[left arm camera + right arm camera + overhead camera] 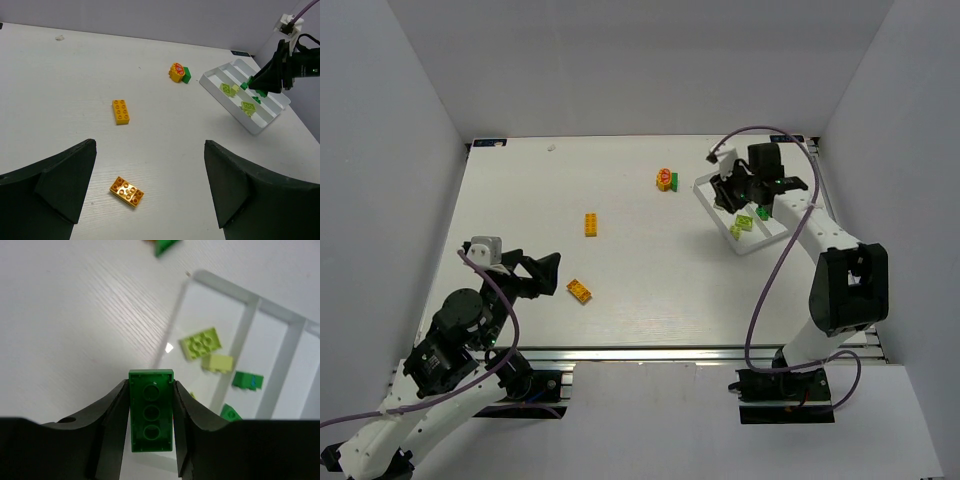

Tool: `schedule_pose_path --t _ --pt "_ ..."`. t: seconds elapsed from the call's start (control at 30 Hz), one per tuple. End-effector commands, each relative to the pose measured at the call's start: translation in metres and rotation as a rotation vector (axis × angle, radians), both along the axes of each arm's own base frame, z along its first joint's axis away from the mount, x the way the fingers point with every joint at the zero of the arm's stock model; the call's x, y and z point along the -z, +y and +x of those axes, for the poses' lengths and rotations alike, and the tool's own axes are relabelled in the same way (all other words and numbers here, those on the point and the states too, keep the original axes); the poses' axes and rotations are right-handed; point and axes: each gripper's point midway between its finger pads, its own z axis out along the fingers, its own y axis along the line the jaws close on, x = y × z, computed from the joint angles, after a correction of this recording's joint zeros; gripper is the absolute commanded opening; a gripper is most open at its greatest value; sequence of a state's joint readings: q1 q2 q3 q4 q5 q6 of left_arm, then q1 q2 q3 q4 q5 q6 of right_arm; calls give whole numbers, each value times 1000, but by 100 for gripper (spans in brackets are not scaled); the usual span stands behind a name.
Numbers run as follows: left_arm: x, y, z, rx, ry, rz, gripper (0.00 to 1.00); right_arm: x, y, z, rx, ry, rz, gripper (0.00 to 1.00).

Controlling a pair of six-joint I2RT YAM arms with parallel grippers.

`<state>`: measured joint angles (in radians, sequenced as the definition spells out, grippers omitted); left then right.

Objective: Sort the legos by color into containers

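My right gripper is shut on a dark green brick, underside towards the camera, hanging over the near left edge of the white three-compartment tray. The tray holds lime bricks and dark green bricks in separate compartments. In the top view this gripper sits over the tray. My left gripper is open and empty above an orange brick. A second orange brick lies farther out. The round orange-and-red piece touches a green brick left of the tray.
White walls close in the table on the left, back and right. A purple cable loops over the right arm near the back right corner. A small white speck lies at the back edge.
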<state>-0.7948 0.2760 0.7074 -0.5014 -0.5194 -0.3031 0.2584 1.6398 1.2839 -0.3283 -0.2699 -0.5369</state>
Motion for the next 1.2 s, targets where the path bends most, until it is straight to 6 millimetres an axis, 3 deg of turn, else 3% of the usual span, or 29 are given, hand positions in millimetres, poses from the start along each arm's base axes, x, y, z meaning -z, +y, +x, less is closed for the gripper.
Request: schedule_pose_path --t 0.0,0.03,0.07,0.13,0.17,0.27,0.37,0.4,0.6,0.7,0.8,0.9,1.0,1.07,1.13,1.17 --pt "4 -4 1 19 8 19 98 2 -34 23 134 5 6 10" --pt "4 -4 1 19 8 19 98 13 -43 27 156 32 -5 10" --pt "5 -5 1 19 11 23 98 16 -62 33 194 40 -11 10" --pt "5 -5 1 24 10 21 98 22 -74 43 220 45 -28 13" --pt "6 -7 1 27 13 26 98 23 -90 51 256 33 -34 14" --pt "6 -8 1 33 10 27 98 27 -110 64 297 33 -23 17" --pt "7 -10 2 38 12 33 98 32 -116 75 308 41 -28 24" --pt "7 -10 2 40 14 34 98 34 -132 78 339 44 -31 27" --pt "7 -11 3 41 14 38 98 44 -143 85 355 64 -24 60" --pt "9 -12 3 46 16 41 98 36 -144 90 352 43 -6 63" --pt "9 -13 3 48 17 45 98 19 -137 94 330 12 20 61" --pt "10 -13 4 46 22 49 98 3 -114 97 252 -36 60 54" --pt "11 -12 4 40 25 52 98 -9 -63 97 109 -74 72 40" --pt "11 -12 5 37 26 54 98 -13 -30 92 -12 -84 111 40" --pt "13 -12 6 34 35 62 98 -5 5 83 -156 -84 96 54" --pt "14 -12 6 33 38 66 98 -14 17 85 -208 -107 101 64"
